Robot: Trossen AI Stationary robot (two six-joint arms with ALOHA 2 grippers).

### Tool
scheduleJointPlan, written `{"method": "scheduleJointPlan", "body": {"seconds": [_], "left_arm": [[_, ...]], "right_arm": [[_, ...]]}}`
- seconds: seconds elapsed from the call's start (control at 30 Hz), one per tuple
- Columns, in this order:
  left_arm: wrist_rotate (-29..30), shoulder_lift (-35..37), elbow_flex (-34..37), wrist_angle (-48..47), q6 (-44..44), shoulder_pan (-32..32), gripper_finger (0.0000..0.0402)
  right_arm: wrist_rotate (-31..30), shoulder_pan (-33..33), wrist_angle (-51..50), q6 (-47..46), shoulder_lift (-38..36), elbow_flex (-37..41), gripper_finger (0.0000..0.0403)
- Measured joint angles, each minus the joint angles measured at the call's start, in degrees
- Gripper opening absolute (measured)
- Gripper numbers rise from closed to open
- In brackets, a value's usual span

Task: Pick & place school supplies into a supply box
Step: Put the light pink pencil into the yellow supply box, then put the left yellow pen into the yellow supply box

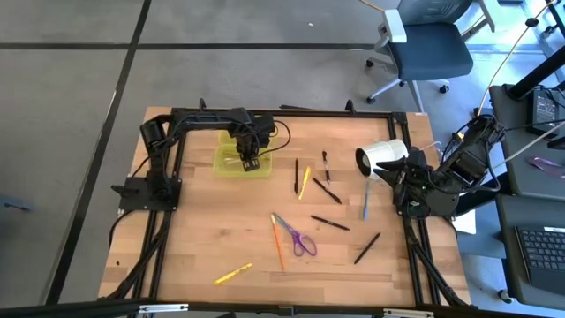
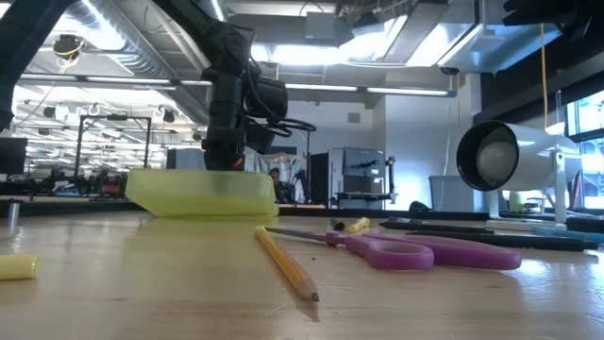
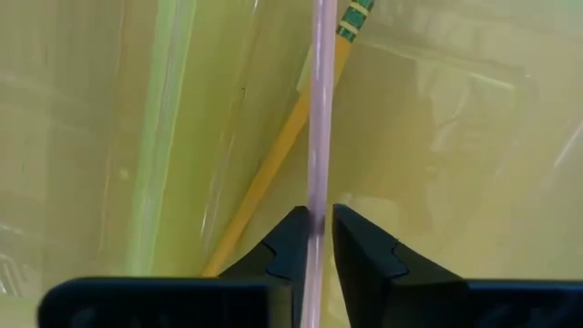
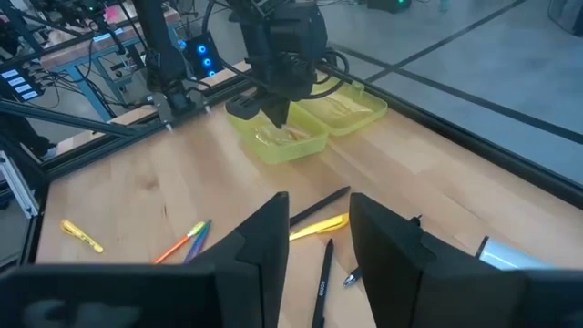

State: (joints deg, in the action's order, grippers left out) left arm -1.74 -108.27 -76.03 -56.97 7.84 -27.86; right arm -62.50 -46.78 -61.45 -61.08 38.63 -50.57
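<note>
Pinching pink pen (image 3: 318, 109), left tool (image 3: 316, 239), over supply box (image 1: 231, 164)

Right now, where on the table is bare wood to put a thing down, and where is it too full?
Bare wood lies in front of the supply box, between it and the yellow marker, and along the near edge right of that marker. It is crowded from the scissors and orange pencil up to the white cylinder.

Purple scissors (image 2: 429, 252) (beside yellow pencil (image 2: 286, 264))
</note>
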Motion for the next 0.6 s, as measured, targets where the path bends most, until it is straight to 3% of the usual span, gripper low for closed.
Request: {"method": "scheduleJointPlan", "body": {"seconds": [0.4,0.6], "left_arm": [[-0.39,0.50,0.02,-3.10,0.15,-0.02,0.0092],[-0.42,7.81,0.02,-4.99,-0.96,0.00,0.0094]], "right_arm": [[0.07,0.00,-0.07,0.05,-0.02,0.00,0.0122],[0.11,-0.01,-0.17,0.50,-0.04,0.00,0.0122]]}}
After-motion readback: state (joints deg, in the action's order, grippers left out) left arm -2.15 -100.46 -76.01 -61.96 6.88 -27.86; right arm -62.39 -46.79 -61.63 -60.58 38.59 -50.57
